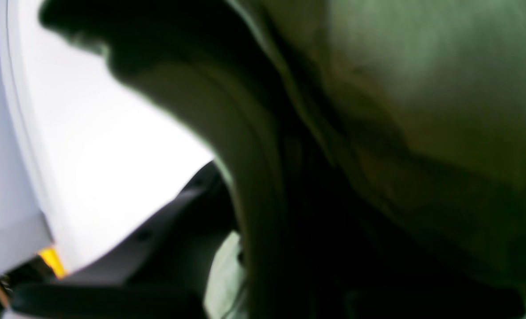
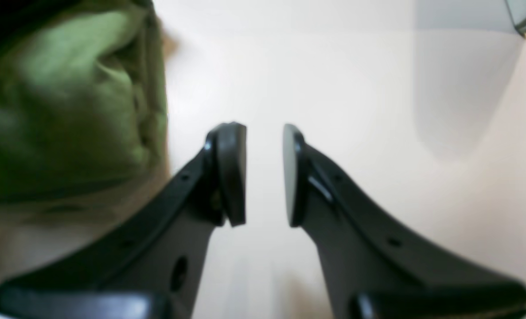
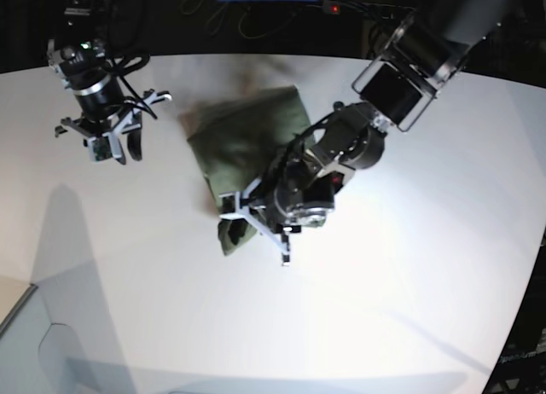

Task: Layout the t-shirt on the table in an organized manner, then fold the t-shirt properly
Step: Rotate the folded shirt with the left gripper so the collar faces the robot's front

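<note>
Basically white table (image 3: pixel 409 309), dark surroundings; t-shirt (image 3: pixel 247 138) folded mid-table. Right gripper (image 2: pixel 265 175) parted, empty; left gripper (image 3: pixel 256 219) on shirt, state unclear.

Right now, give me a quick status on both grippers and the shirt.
Right gripper open, empty, off to the side of the t-shirt. Left gripper down in the cloth, jaws hidden. Shirt folded on the table, not flat. No obstructions seen.

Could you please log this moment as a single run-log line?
left gripper: shut on t-shirt | right gripper: open, empty | t-shirt: folded on table
</note>
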